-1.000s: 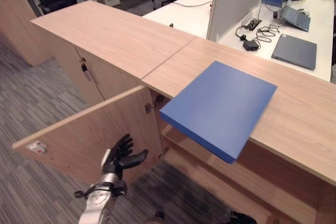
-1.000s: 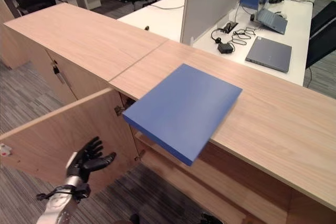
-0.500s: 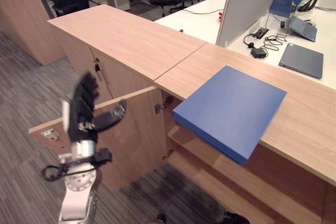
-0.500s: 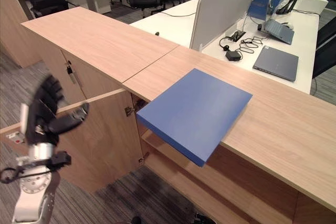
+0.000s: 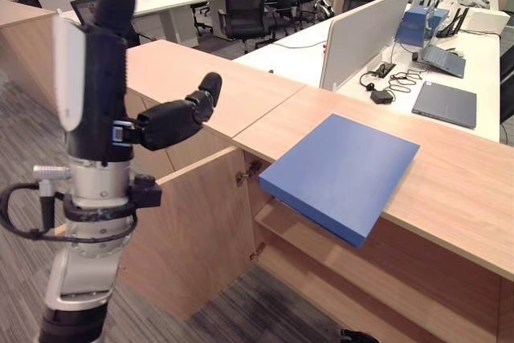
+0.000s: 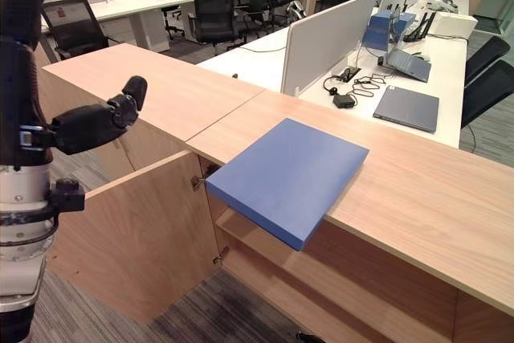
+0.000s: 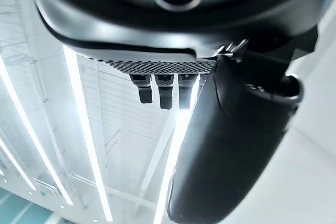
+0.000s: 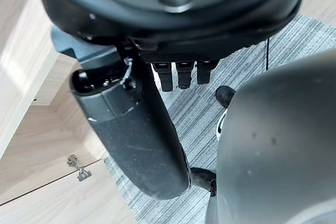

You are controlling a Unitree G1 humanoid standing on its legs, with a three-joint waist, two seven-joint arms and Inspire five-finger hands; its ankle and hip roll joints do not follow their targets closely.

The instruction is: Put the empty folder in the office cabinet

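Observation:
A blue folder lies flat on the wooden office cabinet's top, with its near corner hanging over the front edge. Below it the cabinet door stands swung open, showing an inner shelf. My left hand is raised high, close to the camera and left of the folder, open, with fingers pointing up and thumb jutting toward the folder; it holds nothing. In its wrist view the left hand shows against the ceiling. My right hand hangs open over the carpet by the cabinet's base.
A second cabinet with closed doors adjoins on the left. Behind stand white desks with a divider panel, a closed laptop, cables and office chairs. Grey carpet lies before the open door.
My left hand has risen from low beside the open door to high in front of the camera, fingers still spread. The camera has tilted up. The folder has not moved.

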